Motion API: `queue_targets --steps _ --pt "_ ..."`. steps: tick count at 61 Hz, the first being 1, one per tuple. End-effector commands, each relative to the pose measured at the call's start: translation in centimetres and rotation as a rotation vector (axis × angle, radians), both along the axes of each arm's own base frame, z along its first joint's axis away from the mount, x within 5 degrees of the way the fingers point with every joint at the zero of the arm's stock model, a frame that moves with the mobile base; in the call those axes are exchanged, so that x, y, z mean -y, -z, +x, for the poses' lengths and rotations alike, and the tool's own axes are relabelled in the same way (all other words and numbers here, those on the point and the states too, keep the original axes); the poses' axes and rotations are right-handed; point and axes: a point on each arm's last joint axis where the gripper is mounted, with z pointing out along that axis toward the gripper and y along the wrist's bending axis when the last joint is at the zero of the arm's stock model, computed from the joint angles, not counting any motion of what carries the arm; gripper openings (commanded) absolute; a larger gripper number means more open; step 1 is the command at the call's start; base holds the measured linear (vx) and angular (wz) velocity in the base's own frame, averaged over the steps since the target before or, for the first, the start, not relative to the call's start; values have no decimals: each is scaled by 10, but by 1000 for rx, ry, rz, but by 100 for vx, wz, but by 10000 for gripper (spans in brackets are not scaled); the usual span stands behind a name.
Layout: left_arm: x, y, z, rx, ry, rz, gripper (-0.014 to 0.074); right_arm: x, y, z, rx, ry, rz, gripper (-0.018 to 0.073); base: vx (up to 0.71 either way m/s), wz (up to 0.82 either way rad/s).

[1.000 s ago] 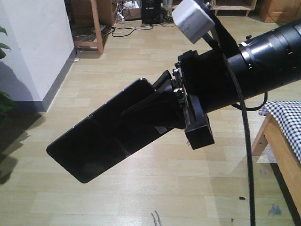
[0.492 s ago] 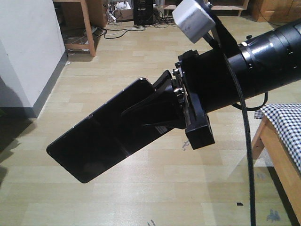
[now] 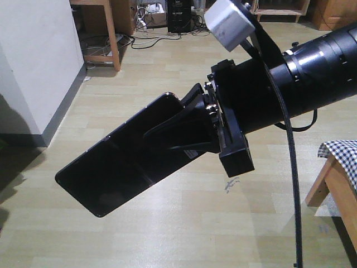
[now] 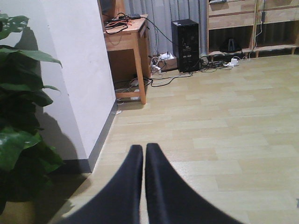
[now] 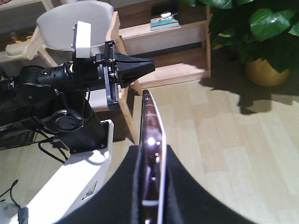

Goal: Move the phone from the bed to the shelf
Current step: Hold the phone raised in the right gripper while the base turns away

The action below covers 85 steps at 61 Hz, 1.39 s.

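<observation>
The phone (image 3: 117, 167), a glossy black slab with a centre crease, hangs over the wooden floor in the front view. My right gripper (image 3: 167, 131) is shut on its near end. In the right wrist view the phone (image 5: 150, 116) shows edge-on, pinkish, between the right gripper (image 5: 150, 148) fingers. My left gripper (image 4: 144, 151) is shut with nothing in it; the right wrist view shows the left gripper (image 5: 152, 66) beside the phone's tip. A corner of the bed (image 3: 340, 167), checked cloth on a wooden frame, sits low right. The pale-wood shelf (image 5: 173, 74) stands beyond the phone.
A white wall corner (image 3: 39, 67) stands left, with a leafy plant (image 4: 18, 116) at its foot. A wooden desk (image 4: 126, 42), a black computer tower (image 4: 186, 44) and floor cables lie farther off. The same potted plant (image 5: 261, 37) and a grey chair (image 5: 70, 21) flank the shelf.
The room behind has shifted slightly; the bed corner now sits farther right and lower in the front view. The phone stays gripped at the same place in the view.
</observation>
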Motion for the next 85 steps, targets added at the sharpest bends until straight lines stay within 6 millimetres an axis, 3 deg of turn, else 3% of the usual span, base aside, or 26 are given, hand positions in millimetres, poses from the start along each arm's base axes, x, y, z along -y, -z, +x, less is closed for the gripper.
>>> queue_targets --steps 1,85 --pt "0 -15 -1 107 0 -8 1 2 -23 -15 9 -49 94 -3 24 -4" --pt "0 -15 -1 107 0 -8 1 2 -23 -15 9 -49 94 -3 28 -15"
